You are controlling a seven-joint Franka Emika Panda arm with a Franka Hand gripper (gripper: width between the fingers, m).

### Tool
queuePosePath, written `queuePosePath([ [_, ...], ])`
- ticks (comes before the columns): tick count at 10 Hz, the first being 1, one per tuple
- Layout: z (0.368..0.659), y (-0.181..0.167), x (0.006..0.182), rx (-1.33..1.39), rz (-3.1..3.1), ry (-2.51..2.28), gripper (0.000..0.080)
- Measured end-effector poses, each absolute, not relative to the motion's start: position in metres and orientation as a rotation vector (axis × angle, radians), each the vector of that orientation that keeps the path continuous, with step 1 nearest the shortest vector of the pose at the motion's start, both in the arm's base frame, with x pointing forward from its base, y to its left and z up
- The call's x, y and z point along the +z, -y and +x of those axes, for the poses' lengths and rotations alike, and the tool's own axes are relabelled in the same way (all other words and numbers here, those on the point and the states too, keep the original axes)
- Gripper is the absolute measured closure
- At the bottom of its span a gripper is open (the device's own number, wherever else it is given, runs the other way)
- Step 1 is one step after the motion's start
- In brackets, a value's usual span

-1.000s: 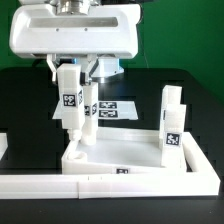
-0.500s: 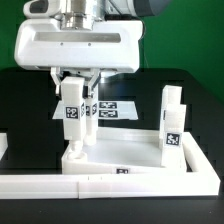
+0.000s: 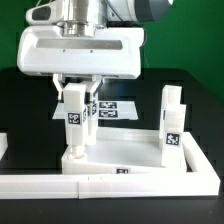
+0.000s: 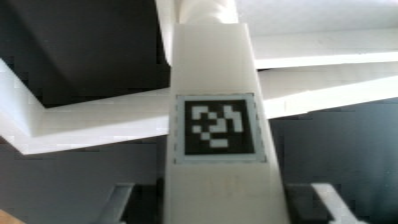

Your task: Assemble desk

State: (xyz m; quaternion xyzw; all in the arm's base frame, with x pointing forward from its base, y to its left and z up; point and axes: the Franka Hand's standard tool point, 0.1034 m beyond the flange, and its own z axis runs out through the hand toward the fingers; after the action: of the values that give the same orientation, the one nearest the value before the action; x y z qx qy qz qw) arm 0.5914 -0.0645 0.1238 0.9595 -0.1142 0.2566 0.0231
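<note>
Gripper [image 3: 79, 103] pinches an upright leg [image 3: 74, 122] between its fingers [image 3: 92, 103], the leg's foot set in the near left corner of the desk top [image 3: 130, 158] in the exterior view. A second leg [image 3: 172, 125] stands upright at the top's right side, well apart from the first. Marker board [image 3: 113, 108] lies flat on the table [image 3: 25, 110] beyond the top, and the wrist view shows the held leg's tag [image 4: 219, 126] close up.

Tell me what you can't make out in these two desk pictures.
- Exterior view: the pincer tips, hidden behind the leg they hold.
- Exterior view: the desk top front's lower edge, hidden by the white border strip.
- Wrist view: leg's lower end, blurred against the top.
</note>
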Motion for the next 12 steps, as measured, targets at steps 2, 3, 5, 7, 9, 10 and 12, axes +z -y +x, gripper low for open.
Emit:
queuePosePath([
  [2, 0.593, 0.065, 0.124, 0.804, 2.964, 0.352, 0.0511],
  [3, 0.593, 0.066, 0.124, 0.808, 2.961, 0.354, 0.0511],
  [5, 0.595, 0.066, 0.124, 0.812, 2.959, 0.354, 0.0511],
  [7, 0.596, 0.064, 0.121, 0.808, 2.961, 0.349, 0.0511],
  [9, 0.596, 0.063, 0.113, 0.798, 2.96, 0.344, 0.0511],
  [10, 0.596, 0.063, 0.109, 0.802, 2.952, 0.34, 0.0511],
  [12, 0.596, 0.064, 0.107, 0.846, 2.92, 0.331, 0.0511],
])
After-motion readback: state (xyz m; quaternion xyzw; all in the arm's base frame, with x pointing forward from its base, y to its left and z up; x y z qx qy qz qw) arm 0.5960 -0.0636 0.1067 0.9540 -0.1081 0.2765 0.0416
